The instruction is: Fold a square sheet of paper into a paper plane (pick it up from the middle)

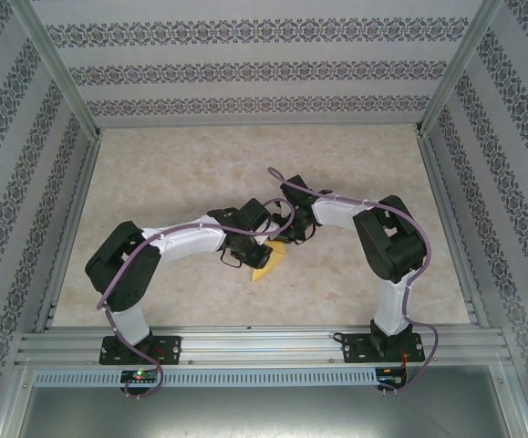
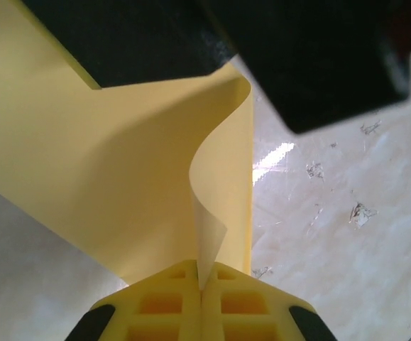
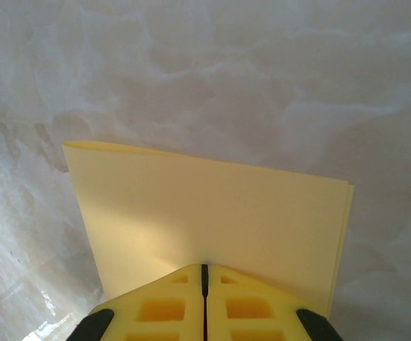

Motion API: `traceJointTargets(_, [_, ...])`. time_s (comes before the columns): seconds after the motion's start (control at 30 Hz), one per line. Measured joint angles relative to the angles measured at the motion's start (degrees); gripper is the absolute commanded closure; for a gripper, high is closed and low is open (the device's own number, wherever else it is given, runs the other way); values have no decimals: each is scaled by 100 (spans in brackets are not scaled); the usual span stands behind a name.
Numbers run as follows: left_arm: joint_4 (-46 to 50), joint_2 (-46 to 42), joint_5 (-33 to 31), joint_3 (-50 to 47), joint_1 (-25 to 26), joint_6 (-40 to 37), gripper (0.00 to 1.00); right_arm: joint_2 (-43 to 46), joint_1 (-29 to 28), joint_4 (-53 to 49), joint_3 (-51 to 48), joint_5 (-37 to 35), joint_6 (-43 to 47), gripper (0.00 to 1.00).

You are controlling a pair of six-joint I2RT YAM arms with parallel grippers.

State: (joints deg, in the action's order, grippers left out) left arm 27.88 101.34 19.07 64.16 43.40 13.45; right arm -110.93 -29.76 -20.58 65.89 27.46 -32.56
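Both hands are clamped on the thin, matte yellow-orange square sheet of paper [image 1: 268, 265]. The left gripper [image 2: 201, 283] pinches a curled-up flap [image 2: 209, 213], and the right gripper [image 3: 205, 270] nips the near edge of the doubled sheet. On the pale marbled tabletop [image 1: 172, 182] the paper sits at centre frame in the top view, between the two wrists. For a clean crease, I judge the layers need pulling taut and the edges matching before pressing. The right arm's black housing [image 2: 319, 57] crowds the upper right of the left wrist view, so the wrists could collide.
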Motion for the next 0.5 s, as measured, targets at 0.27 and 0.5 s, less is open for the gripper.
traceJointTargets(0.27, [-50,4,271,-9,-11,232,89,0,0,-15,2,-7,0,92])
traceJointTargets(0.5, [-682,-83,791,-356,-68,671,81,0,11,-9,2,7,0,92])
